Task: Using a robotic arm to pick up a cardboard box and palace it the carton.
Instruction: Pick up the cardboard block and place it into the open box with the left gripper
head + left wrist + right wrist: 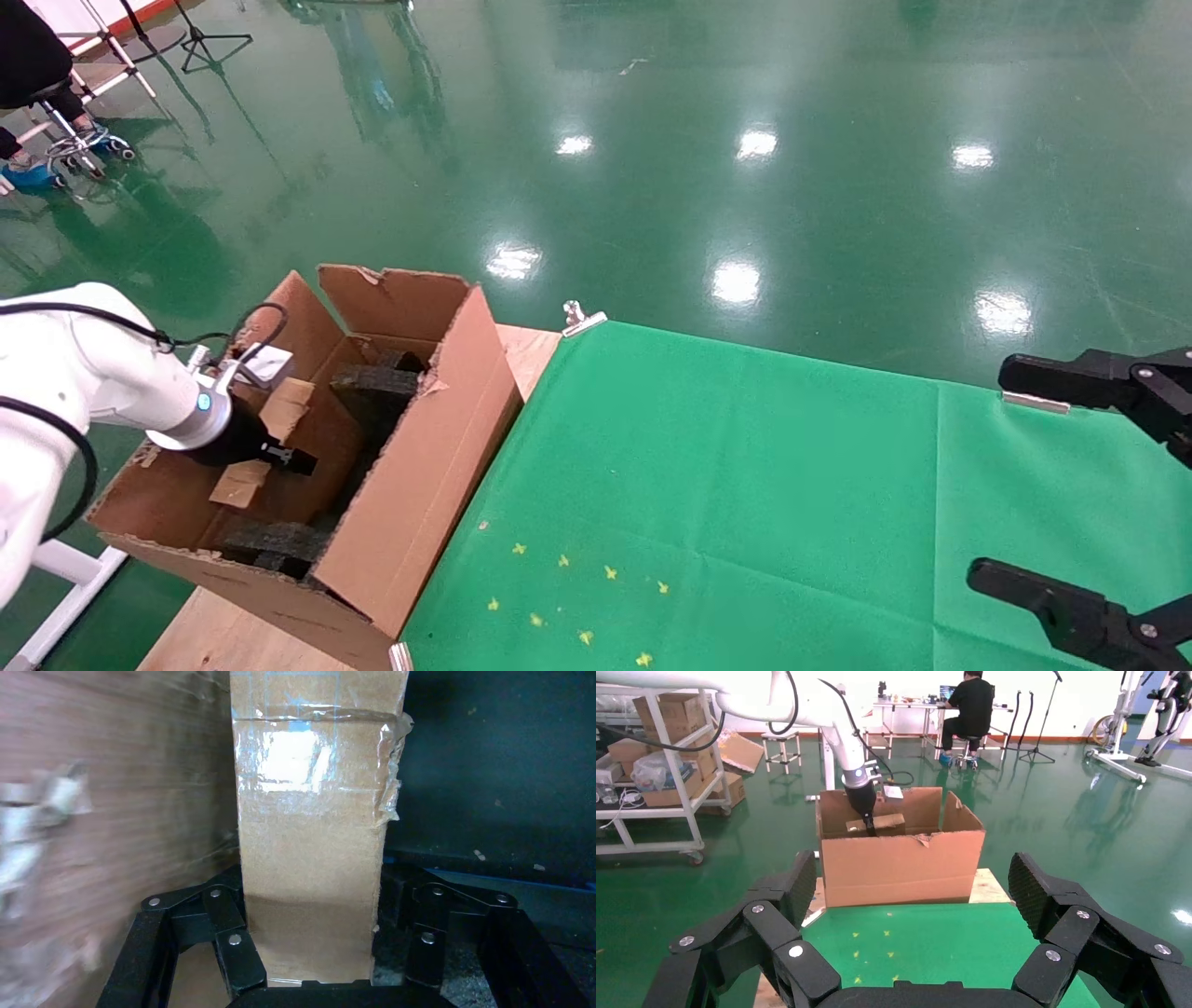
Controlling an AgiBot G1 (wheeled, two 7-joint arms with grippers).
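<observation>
Box held inside carton, release pending

Cardboard box (270, 438) is clamped in my left gripper (320, 952), inside the carton (419, 485) at its 9 o'clock wall, above black foam blocks (372, 382); I'd lower until it seats flat, then let go. Right gripper (912, 917) idles spread wide at 3 o'clock over the green cloth (745, 485). No legible writing anywhere

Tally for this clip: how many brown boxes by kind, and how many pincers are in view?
Small taped cardboard box: 1, held in the left pincer inside the carton
Large flapped carton: 1
Pincers: 2, the right pincer parked over the green cloth
Total: 4
</observation>
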